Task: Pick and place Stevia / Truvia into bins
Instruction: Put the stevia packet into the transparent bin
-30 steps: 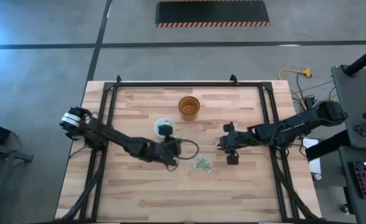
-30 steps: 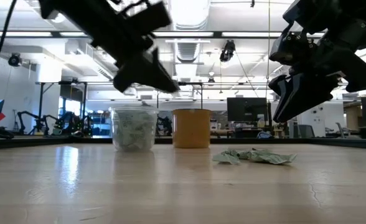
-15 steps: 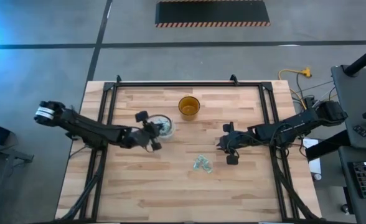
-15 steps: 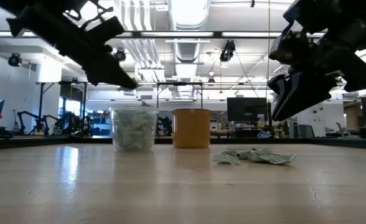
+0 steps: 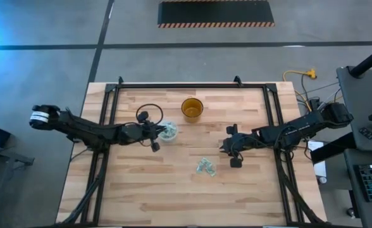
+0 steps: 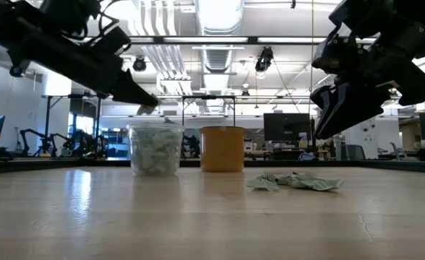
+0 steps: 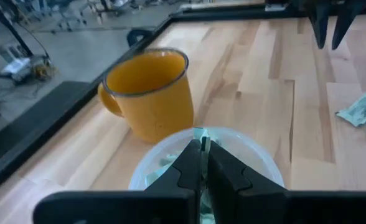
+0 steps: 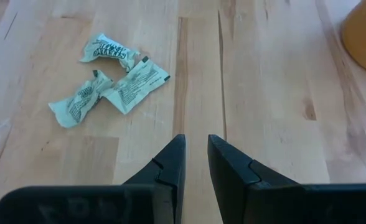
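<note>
My left tool [image 7: 203, 163] hangs over the translucent cup [image 5: 167, 132], fingers pinched together on a single sachet [image 7: 201, 138] above its open mouth; the cup already holds sachets. The amber cup [image 5: 192, 108] stands at one o'clock from it, near but apart. My right tool [image 5: 231, 154] waits above the wooden surface [image 5: 173, 190], fingers slightly apart, gripping nothing. The loose sachets [image 5: 205, 166] lie at eight o'clock from it.

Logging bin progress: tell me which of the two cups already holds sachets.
The translucent whitish cup, under the left tool, holds green-and-white sachets. The amber mug beside it has a handle; nothing shows inside it.
</note>
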`<move>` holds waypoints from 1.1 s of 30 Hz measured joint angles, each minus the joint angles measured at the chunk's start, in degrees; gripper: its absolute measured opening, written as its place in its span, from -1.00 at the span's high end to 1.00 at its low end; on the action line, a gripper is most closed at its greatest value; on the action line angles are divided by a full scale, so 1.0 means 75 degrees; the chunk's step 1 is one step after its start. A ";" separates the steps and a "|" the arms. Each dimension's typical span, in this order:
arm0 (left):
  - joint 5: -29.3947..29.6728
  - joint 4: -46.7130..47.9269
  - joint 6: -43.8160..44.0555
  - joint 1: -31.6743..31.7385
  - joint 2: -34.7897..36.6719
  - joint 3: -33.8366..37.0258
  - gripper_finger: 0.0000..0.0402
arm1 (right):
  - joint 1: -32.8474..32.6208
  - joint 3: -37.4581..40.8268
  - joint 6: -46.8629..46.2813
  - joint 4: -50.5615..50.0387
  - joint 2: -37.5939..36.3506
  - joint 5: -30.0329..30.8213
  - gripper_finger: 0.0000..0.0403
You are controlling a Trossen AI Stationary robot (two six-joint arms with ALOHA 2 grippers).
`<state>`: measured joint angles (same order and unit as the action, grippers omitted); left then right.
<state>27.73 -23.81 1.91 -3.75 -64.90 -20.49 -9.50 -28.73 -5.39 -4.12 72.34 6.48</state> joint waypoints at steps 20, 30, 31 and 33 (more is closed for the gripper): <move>0.0025 -0.0192 0.0499 0.0289 -0.0556 -0.0064 0.54 | 0.0000 0.0031 -0.0003 0.0009 -0.0003 0.0000 0.71; -0.0174 -0.0112 0.0496 0.0286 -0.0035 -0.0064 0.13 | 0.0000 0.0034 -0.0032 0.0015 -0.0003 -0.0387 0.71; -0.0290 -0.0102 0.0496 0.0283 0.0021 -0.0064 0.12 | 0.0000 0.0034 -0.0029 0.0040 -0.0003 -0.0615 0.71; -0.0673 -0.0102 0.0502 0.0266 0.0108 -0.0064 0.11 | -0.0018 0.0050 -0.0020 0.0158 -0.0003 -0.1018 0.71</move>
<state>22.69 -24.58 5.67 -1.75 -64.09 -20.97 -9.63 -28.35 -5.53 -2.94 72.31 -1.16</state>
